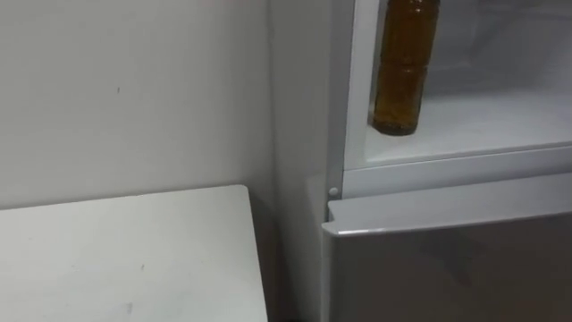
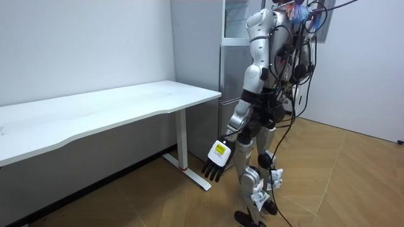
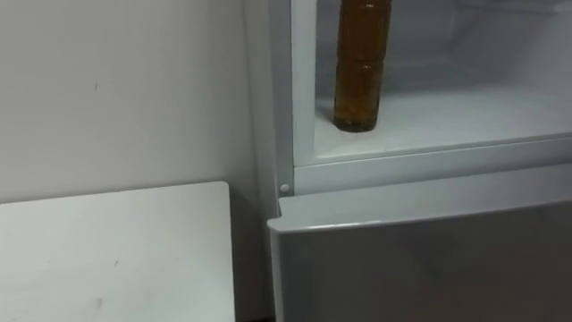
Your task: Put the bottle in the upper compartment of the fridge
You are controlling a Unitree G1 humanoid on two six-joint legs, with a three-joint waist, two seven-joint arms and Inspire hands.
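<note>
Bottle (image 1: pixel 404 67) upright inside the upper fridge (image 1: pixel 483 125), top centre of the frame, close to its left wall. Left hand (image 2: pixel 218 161) hanging low at mid-frame, fingers loose, holding nothing. Best now, likely: shut the compartment slowly, without jolting, so nothing topples.

Upper fridge shelf (image 3: pixel 465 116) carried the amber bottle (image 3: pixel 360 72), upright, near the shelf's left front corner. White table (image 3: pixel 107 259) stood lower, just to the left.
</note>
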